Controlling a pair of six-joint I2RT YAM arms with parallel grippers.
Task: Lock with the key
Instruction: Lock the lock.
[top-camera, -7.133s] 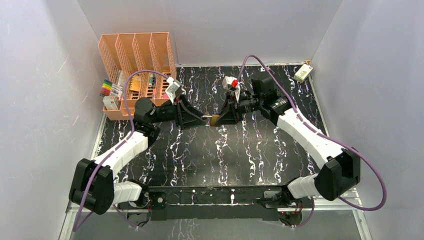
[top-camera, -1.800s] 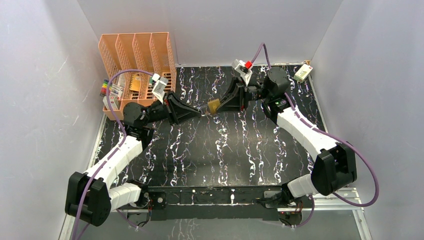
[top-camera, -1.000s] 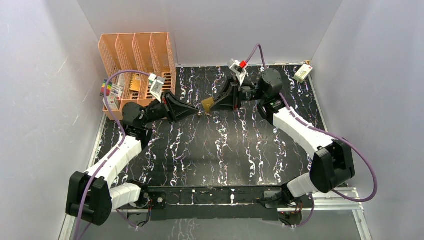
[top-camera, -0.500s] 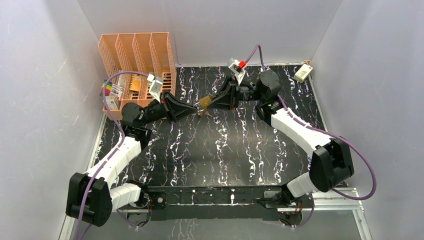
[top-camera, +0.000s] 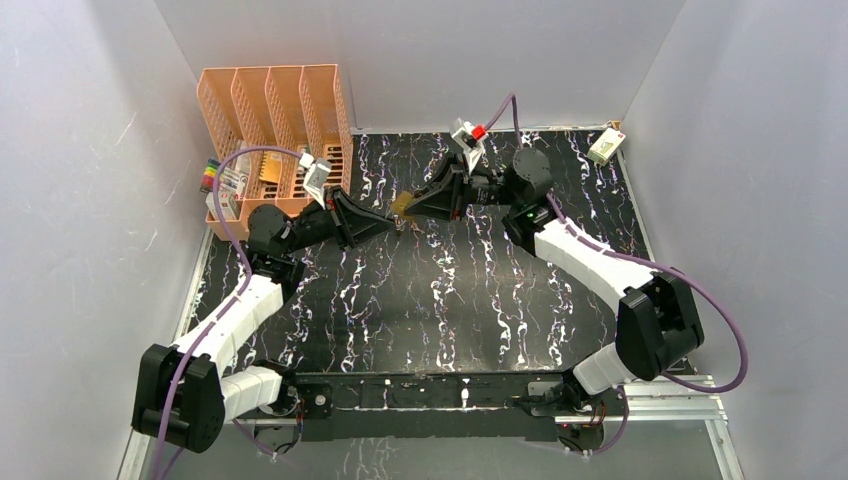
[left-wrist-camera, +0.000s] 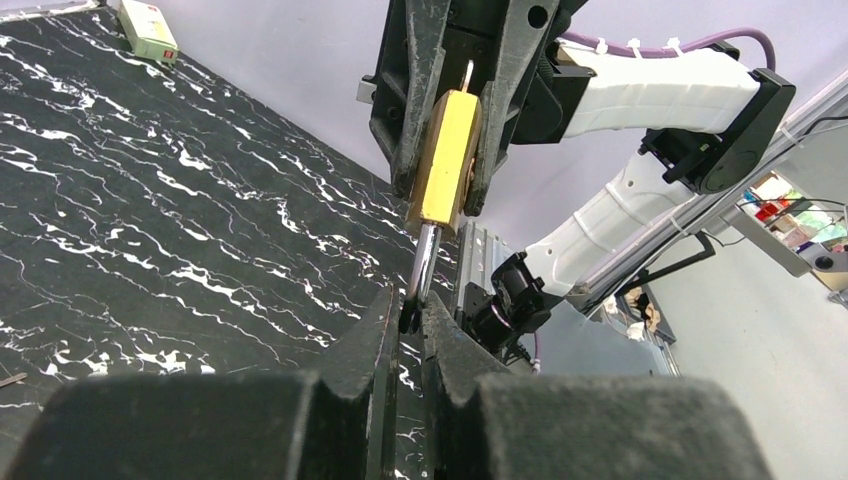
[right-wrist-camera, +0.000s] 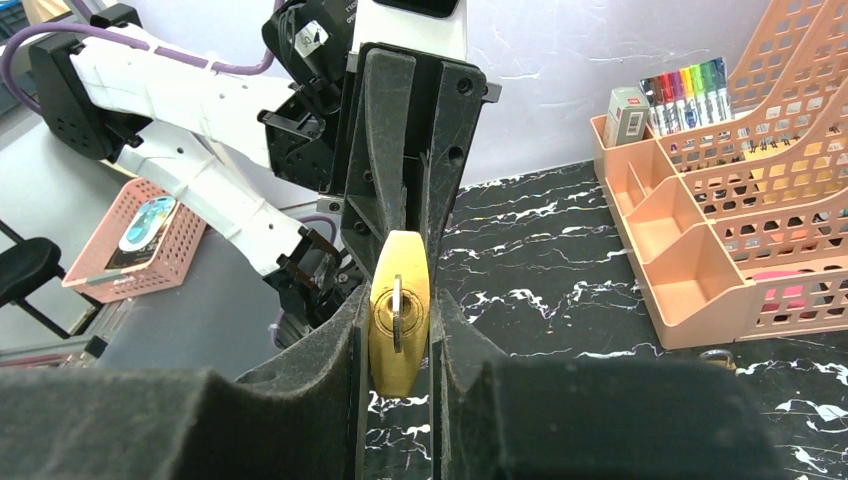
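Note:
A brass padlock (top-camera: 402, 205) hangs in the air over the back middle of the black marbled table (top-camera: 440, 300). My right gripper (top-camera: 411, 207) is shut on its body (right-wrist-camera: 398, 335). A silver key (right-wrist-camera: 397, 302) sits in the keyhole, edge-on, facing the right wrist camera. In the left wrist view the padlock (left-wrist-camera: 447, 155) shows between the right fingers, its silver shackle (left-wrist-camera: 424, 262) pointing toward me. My left gripper (left-wrist-camera: 410, 318) is shut on the shackle's end. The two grippers (top-camera: 393, 222) meet tip to tip.
An orange file organiser (top-camera: 275, 110) stands at the back left with coloured markers (top-camera: 212, 175) beside it. A small white box (top-camera: 606, 146) lies at the back right corner. A small metal item (right-wrist-camera: 717, 357) lies on the table near the organiser.
Both grippers, still joined at the padlock, have drifted left and toward the back. The right arm has stretched further left and the left arm has drawn back.

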